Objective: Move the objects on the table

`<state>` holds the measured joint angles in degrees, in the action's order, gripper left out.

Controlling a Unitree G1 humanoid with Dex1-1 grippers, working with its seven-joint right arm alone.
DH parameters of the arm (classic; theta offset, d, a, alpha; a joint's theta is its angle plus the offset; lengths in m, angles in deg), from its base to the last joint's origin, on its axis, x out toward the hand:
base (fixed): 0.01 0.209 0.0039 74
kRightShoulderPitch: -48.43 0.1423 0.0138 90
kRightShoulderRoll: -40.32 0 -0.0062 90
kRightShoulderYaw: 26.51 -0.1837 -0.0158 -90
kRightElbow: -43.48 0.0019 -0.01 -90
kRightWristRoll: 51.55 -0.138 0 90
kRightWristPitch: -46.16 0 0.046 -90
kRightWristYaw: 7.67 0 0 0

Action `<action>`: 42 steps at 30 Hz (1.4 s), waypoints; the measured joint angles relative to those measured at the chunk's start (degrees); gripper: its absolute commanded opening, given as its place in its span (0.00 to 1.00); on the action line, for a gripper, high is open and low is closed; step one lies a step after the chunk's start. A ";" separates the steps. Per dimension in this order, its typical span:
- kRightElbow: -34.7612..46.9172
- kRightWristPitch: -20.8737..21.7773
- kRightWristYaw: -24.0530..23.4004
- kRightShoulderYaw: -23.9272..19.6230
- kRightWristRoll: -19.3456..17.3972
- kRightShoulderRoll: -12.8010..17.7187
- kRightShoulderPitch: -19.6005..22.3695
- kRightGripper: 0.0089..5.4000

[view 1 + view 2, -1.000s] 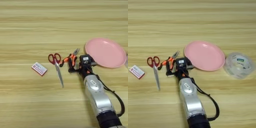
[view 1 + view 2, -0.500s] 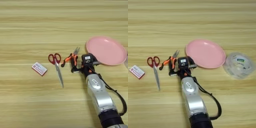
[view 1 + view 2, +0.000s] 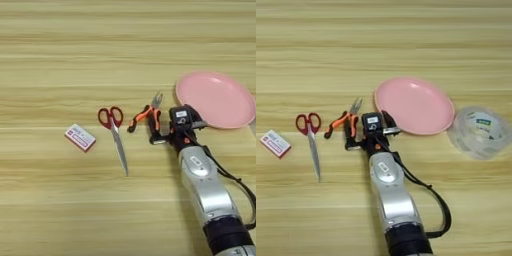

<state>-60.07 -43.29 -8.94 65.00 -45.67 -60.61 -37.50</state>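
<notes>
The table (image 3: pixel 60 60) is light wood with long stripes.

The arm (image 3: pixel 388 192) is silver and comes up from the bottom edge. Its black claw (image 3: pixel 358 142) is at the pliers (image 3: pixel 146 115). The claw sits right by the orange and black handles, on their right side. One black finger touches the near handle. The claw is wide open, not gripping the pliers.

The pliers lie flat on the table with the metal tips pointing away from the robot, up toward the plate (image 3: pixel 413 105). The plate is round and pink. It is just to the right of the pliers, near the claw, but not touching the pliers.

Red scissors (image 3: pixel 114 135) lie to the left of the pliers, with the blades pointing toward the robot. They are near the pliers but apart from them.

A small pink and white box (image 3: pixel 80 137) lies flat, further left than the scissors.

A clear tape roll (image 3: pixel 480 132) sits to the right of the plate, just beside its rim.
</notes>
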 measured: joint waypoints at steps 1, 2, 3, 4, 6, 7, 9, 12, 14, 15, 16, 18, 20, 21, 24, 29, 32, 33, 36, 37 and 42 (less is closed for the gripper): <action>0.56 -0.14 -0.41 -0.30 0.31 0.37 -0.42 0.99; 0.97 -0.28 -0.56 -0.66 0.48 0.82 -0.73 0.99; 1.57 -0.57 -0.63 -1.07 0.69 1.32 -1.16 0.99; 1.89 -0.73 -0.70 -1.39 0.75 1.69 -1.42 0.99; 2.25 -0.97 -0.76 -1.78 0.76 2.21 -1.68 0.99; 2.25 -1.01 -0.76 -1.85 0.76 2.28 -1.69 0.99; 2.26 -1.04 -0.76 -2.02 0.76 2.38 -1.69 0.99; 2.38 -1.09 -0.82 -2.28 0.74 2.44 -1.78 0.99; 2.64 -1.11 -0.82 -2.56 0.69 2.44 -2.00 0.99; 2.84 -1.10 -0.82 -2.70 0.63 2.42 -2.18 0.99; 3.02 -1.09 -0.82 -2.80 0.62 2.42 -2.34 0.99; 3.51 -0.82 -0.80 -3.00 0.55 2.38 -2.59 0.99; 3.76 0.19 -0.63 -3.26 0.30 2.33 -3.00 0.99; 4.04 0.56 -0.44 -3.39 -0.19 2.26 -3.43 0.99; 4.76 1.58 0.62 -3.60 -1.15 2.13 -4.43 0.99; 5.63 2.51 2.23 -3.57 -2.70 1.82 -5.68 0.99; 6.79 2.51 3.13 -3.57 -3.26 1.73 -6.12 0.99; 7.16 2.51 3.24 -3.56 -3.28 1.71 -6.18 0.99; 8.84 2.50 4.19 -3.51 -3.72 1.62 -6.35 0.99; 9.47 2.50 4.29 -3.42 -3.92 1.56 -6.37 0.99; 14.62 2.39 6.72 -1.33 -4.05 1.27 -7.77 0.99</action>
<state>-45.45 -40.90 -2.22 63.67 -49.72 -59.35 -45.27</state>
